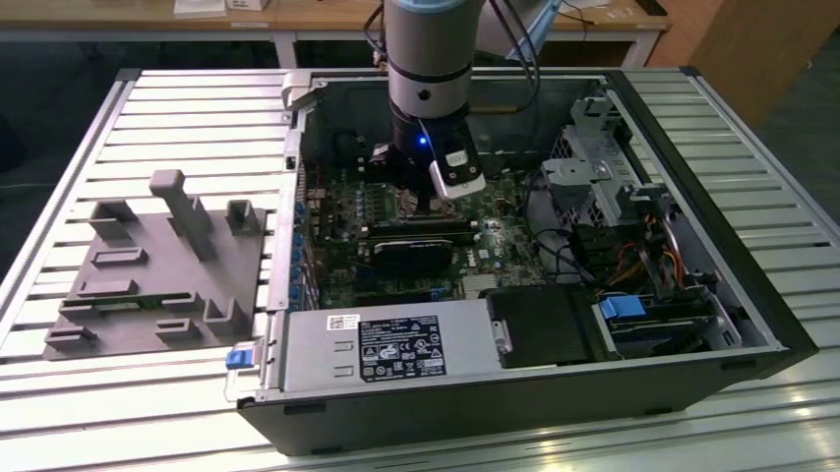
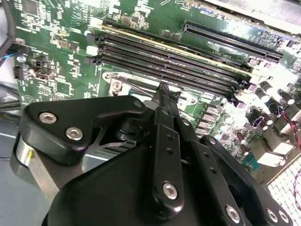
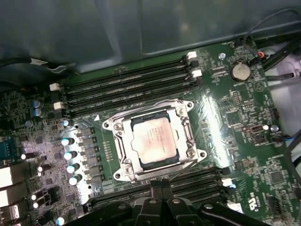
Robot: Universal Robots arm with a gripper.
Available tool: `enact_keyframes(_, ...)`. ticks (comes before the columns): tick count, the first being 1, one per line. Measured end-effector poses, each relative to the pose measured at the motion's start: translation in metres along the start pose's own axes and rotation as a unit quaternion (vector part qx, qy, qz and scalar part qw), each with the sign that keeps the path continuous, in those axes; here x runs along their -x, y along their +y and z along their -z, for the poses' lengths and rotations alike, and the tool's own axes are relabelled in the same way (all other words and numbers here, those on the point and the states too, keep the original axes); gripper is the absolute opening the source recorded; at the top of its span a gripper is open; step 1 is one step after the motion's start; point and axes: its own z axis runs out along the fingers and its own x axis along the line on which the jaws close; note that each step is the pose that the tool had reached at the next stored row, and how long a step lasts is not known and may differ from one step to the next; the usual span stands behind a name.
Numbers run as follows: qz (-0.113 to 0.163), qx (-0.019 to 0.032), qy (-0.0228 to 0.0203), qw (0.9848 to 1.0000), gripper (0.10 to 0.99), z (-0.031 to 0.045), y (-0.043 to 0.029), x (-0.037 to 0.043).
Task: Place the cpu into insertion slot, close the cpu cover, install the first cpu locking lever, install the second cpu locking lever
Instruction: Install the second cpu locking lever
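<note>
cpu [image 3: 154,140] seated in the insertion slot [image 3: 123,165], cpu cover [image 3: 184,134] closed over it; gripper [image 2: 163,89] just above the socket edge, jaws closed, holding nothing.

Little legible text, white label [image 1: 400,347] on power supply and cpu [image 3: 154,139] markings unreadable

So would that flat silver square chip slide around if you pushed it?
Probably not: the flat silver-grey square chip sits inside the silvery metal cover frame, which likely blocks sliding. It looks stiff, thin and probably light. It cannot roll.
</note>
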Motion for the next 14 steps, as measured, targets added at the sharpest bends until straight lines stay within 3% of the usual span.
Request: enact_keyframes(14, 0.006, 0.0033, 0.0004, 1.0, 0.102, -0.0109, -0.0054, -0.0123)
